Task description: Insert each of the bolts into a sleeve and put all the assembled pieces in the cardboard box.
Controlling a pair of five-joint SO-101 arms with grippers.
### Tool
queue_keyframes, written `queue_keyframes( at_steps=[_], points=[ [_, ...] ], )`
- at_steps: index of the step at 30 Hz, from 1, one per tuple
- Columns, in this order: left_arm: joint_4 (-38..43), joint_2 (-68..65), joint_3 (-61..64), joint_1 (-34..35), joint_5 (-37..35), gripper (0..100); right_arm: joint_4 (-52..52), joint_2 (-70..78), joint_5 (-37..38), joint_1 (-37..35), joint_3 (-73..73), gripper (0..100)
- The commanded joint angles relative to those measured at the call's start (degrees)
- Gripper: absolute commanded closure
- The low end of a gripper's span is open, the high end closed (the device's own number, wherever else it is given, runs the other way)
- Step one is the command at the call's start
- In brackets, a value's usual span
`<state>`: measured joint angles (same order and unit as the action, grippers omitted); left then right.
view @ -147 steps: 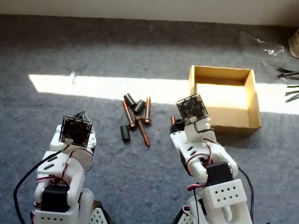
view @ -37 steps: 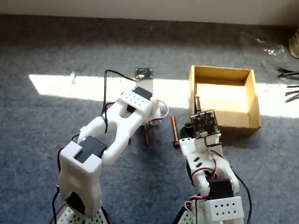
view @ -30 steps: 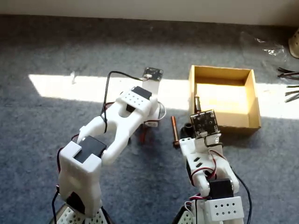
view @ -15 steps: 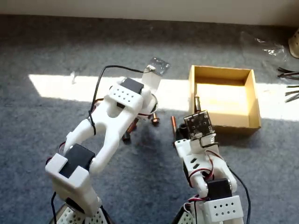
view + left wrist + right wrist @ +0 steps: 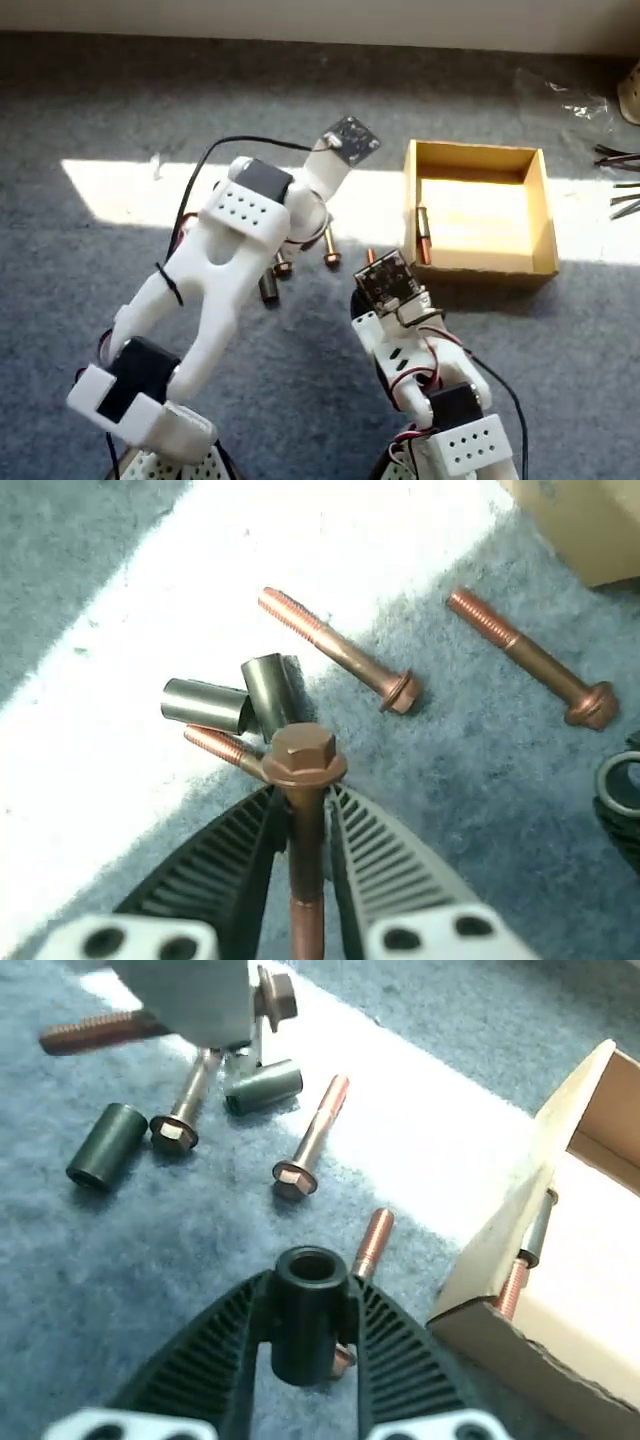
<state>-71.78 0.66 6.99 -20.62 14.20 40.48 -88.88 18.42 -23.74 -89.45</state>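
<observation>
Left gripper [image 5: 303,805] is clenched on a hex-headed copper bolt [image 5: 304,757], its shank between ribbed black fingers [image 5: 240,850]. Right gripper [image 5: 305,1305] grasps a smooth, dark, hollow sleeve [image 5: 303,1272]. Seen from above, the open cardboard box [image 5: 475,150] on grey carpet [image 5: 100,100] holds one assembled piece [image 5: 421,237].

Copper bolt [image 5: 305,780], dark sleeve [image 5: 304,1312], tan box [image 5: 490,269]

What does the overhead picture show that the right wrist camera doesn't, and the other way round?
From the high view: most of the left arm and right arm, plus dark tools lying on the carpet past the cardboard box. From the right wrist view: the right gripper shut on a sleeve, its hole facing the camera. In both: that box with one assembled piece inside, and loose bolts on the carpet.
</observation>
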Motion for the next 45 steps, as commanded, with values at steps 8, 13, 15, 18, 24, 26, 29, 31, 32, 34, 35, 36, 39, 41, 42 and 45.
queue_keyframes(
  at_steps=[8,13,15,18,24,26,29,31,32,34,35,36,39,41,42,45],
  points=[
    [0.35,23.52,4.62,1.19,0.44,99,-4.18,0.13,0.97,-3.82,0.04,99.3],
    [2.20,34.51,10.42,1.54,0.18,99,-4.18,-0.13,0.62,-6.55,0.04,99.3],
    [4.22,39.08,13.85,1.54,0.18,99,-4.26,-0.13,0.53,-6.55,0.04,99.3],
    [8.44,45.76,19.91,1.54,0.09,99,-4.26,-0.13,0.53,-6.55,0.40,99.3],
    [16.88,57.63,31.34,2.24,-8.18,99,-8.04,-0.13,0.53,-6.55,0.13,99.3],
    [19.78,60.26,34.68,3.30,-10.37,99,-10.24,0.13,0.53,-7.08,0.04,99.3],
    [23.38,62.90,38.99,4.44,-10.37,99,-10.77,0.13,0.53,-9.80,0.04,99.3],
    [25.41,64.22,40.75,4.44,-10.46,99,-10.86,0.04,0.44,-11.30,0.48,99.3],
    [26.20,64.66,41.19,4.18,-10.55,99,-11.30,-0.13,0.44,-11.74,0.48,99.3],
    [27.60,65.71,41.27,3.91,-10.99,99,-14.37,-0.13,0.18,-11.91,0.04,99.3],
    [28.31,66.24,41.27,3.91,-12.57,99,-16.31,-0.13,-1.14,-11.91,0.04,99.3],
    [28.92,66.86,41.27,3.91,-14.86,99,-18.15,-0.04,-2.90,-11.91,-0.04,99.3],
    [29.63,68.26,41.54,4.09,-18.99,99,-19.74,-0.13,-6.59,-11.91,0.04,99.3],
    [29.45,68.97,41.63,4.00,-19.60,99,-19.74,-0.13,-7.03,-11.91,0.13,99.3],
    [29.45,69.32,41.63,4.00,-20.04,99,-19.82,-0.13,-7.12,-11.91,0.31,99.3],
    [29.63,70.90,41.63,3.91,-23.74,99,-20.18,-0.22,-9.49,-12.44,0.40,99.3]
  ],
)
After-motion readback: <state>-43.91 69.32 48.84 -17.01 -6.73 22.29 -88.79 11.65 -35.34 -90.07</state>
